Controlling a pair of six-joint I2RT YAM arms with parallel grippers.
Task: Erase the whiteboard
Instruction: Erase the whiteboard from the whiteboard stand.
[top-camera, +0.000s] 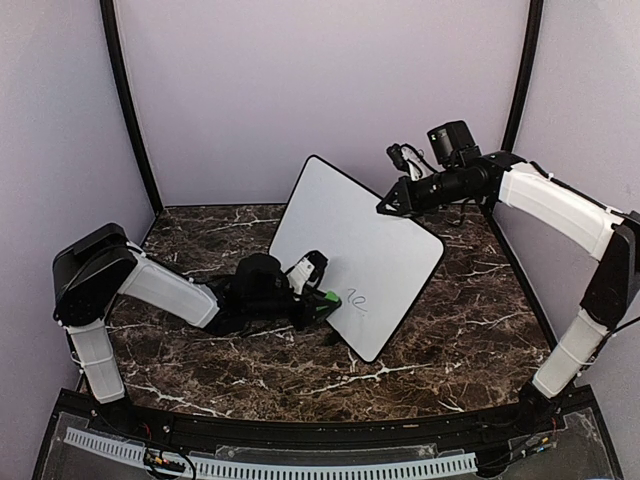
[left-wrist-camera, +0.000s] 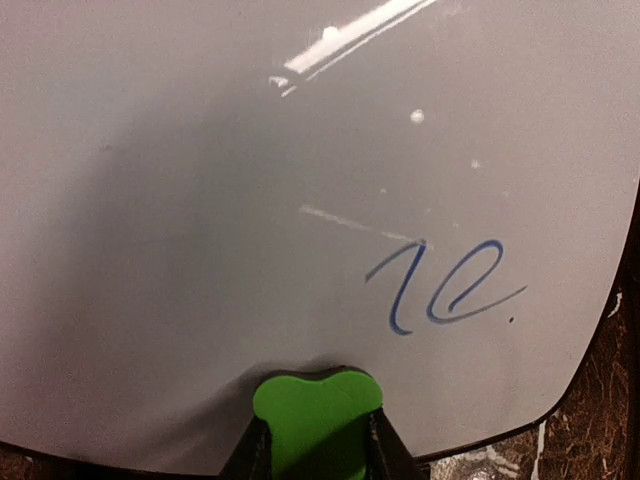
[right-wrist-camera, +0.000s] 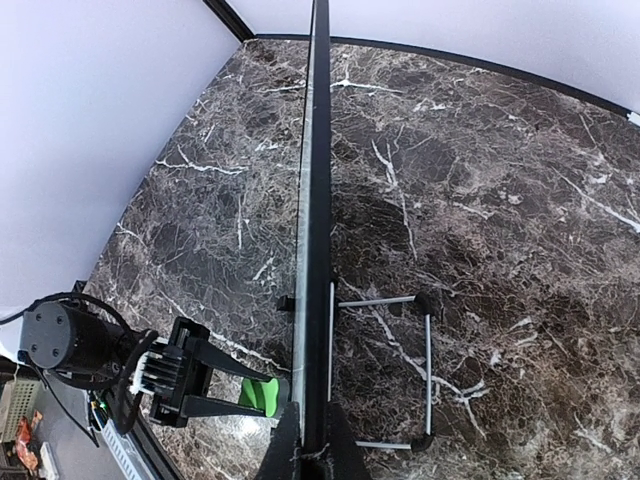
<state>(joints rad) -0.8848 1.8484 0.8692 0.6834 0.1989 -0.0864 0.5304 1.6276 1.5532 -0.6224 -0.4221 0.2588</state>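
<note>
Standing on its lower edge on the dark marble counter (top-camera: 470, 330), the whiteboard (top-camera: 350, 250) leans back and is turned so that one corner points to the rear and another to the near side. The right gripper (top-camera: 385, 207) is clenched on the board's upper right edge. From the right wrist view, the black frame of the whiteboard (right-wrist-camera: 318, 200) runs straight away from the right gripper (right-wrist-camera: 310, 440), whose two fingers sit one on each side of it. A thin wire stand (right-wrist-camera: 427, 350) rests on the counter (right-wrist-camera: 500, 200) just behind the board.

The left gripper (top-camera: 315, 295) reaches in from the left, low over the counter, grasping a green eraser (top-camera: 328, 298) that is pressed against the lower left part of the board's face. In the left wrist view, the left gripper (left-wrist-camera: 315, 445) clamps the green eraser (left-wrist-camera: 315, 405) between its dark fingers (left-wrist-camera: 258, 452), and the block's rounded end touches the whiteboard (left-wrist-camera: 200, 200) close to its bottom edge.

Up and to the right of the eraser are a few blue marker strokes (left-wrist-camera: 445, 290), two looping characters. They also show from above, small, near the board's lower corner (top-camera: 358, 300). A faint pale smear (left-wrist-camera: 350, 222) lies just above the strokes. The rest of the face looks plain white with some light glare.
</note>
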